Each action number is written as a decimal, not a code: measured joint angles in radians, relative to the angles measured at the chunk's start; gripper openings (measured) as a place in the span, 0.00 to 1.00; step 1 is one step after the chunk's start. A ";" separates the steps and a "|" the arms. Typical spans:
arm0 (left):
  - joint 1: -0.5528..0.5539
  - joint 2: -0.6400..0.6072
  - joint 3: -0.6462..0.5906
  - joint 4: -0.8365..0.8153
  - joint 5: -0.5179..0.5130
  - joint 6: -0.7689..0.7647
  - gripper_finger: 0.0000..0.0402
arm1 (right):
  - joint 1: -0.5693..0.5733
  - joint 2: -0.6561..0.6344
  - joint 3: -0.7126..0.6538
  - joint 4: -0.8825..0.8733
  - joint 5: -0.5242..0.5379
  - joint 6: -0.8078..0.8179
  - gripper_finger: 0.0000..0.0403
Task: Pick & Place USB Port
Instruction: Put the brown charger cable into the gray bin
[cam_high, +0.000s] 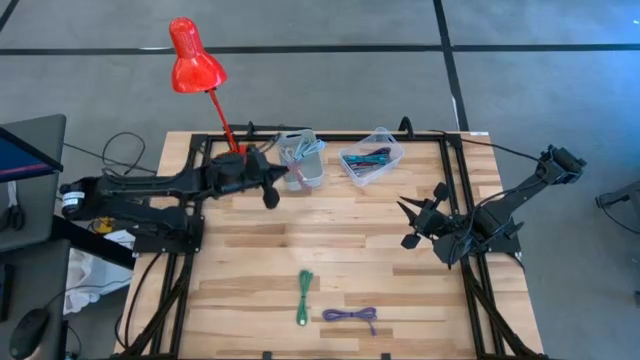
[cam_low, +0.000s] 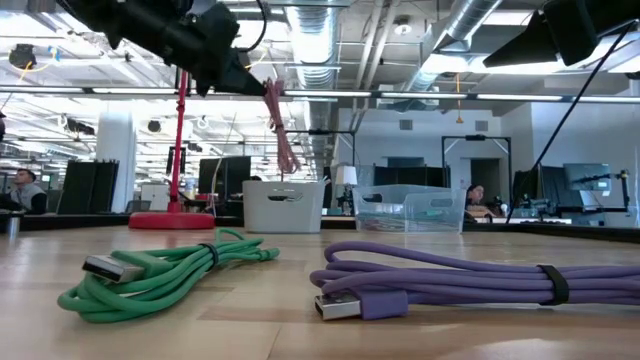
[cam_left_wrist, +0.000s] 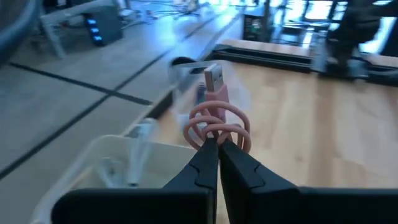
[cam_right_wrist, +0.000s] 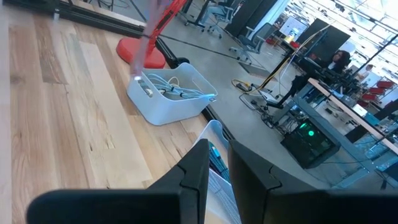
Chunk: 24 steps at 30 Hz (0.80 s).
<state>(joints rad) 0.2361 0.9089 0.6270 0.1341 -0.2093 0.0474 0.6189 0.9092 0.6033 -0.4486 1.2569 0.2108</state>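
left end effector (cam_high: 290, 176) pinches one coiled pink usb cable (cam_left_wrist: 216, 118), fingers pressed together on its loops, plug end pointing away. it hangs raised above the white bin (cam_high: 303, 160), which holds a few pale cables. just beyond that bin sits one clear bin (cam_high: 371, 156) with dark and coloured cables inside. two more cables lie on the tabletop (cam_high: 250, 260), well apart from this end effector toward the near edge: one green cable (cam_high: 304, 296) and one purple cable (cam_high: 351, 315), side by side. one red lamp (cam_high: 193, 57) stands just behind the arm. right end effector (cam_high: 415, 222) hovers at the far side, fingers slightly spread, holding nothing.
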 joint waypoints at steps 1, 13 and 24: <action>0.023 0.000 0.000 0.001 0.000 0.005 0.02 | 0.000 0.000 0.000 0.000 0.000 0.000 0.13; 0.288 0.036 0.000 0.138 0.166 -0.021 0.02 | 0.000 0.000 0.000 0.000 0.000 0.000 0.13; 0.410 0.296 0.000 0.172 0.303 -0.112 0.02 | 0.000 0.000 0.000 0.000 0.000 0.000 0.13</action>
<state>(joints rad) 0.6458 1.2051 0.6267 0.3058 0.0932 -0.0647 0.6191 0.9092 0.6033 -0.4484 1.2574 0.2111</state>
